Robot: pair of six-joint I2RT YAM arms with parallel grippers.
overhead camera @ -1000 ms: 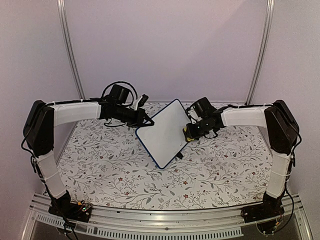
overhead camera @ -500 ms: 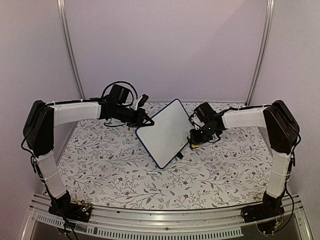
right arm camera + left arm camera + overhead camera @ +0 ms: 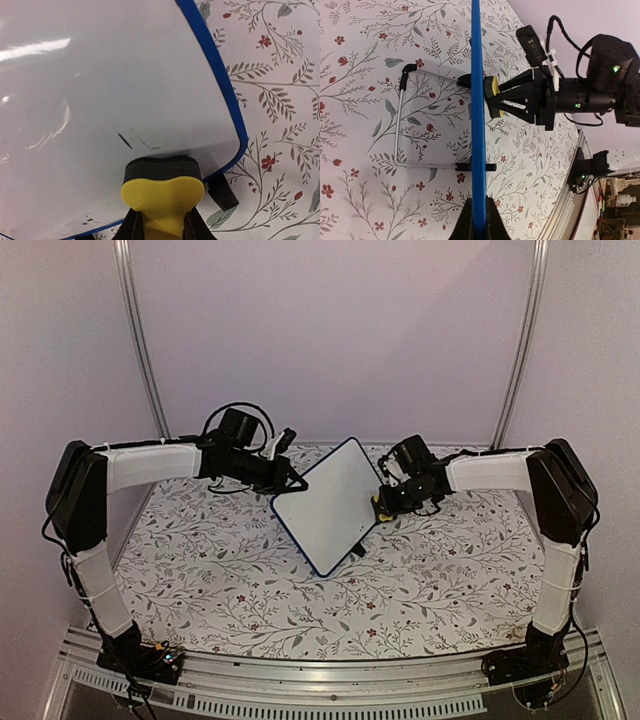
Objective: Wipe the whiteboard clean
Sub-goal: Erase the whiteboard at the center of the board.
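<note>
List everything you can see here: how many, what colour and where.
whiteboard: one, white with a blue frame, propped at mid-table
marks: a few, dark, on the board just above the eraser
eraser: one, yellow with a dark pad, pressed on the board near a corner
stand: one, metal wire, behind the board, resting on the cloth
tablecloth: one, white floral, over the table
left hand: one, black, shut on the whiteboard's edge
right hand: one, black, shut on the eraser
</note>
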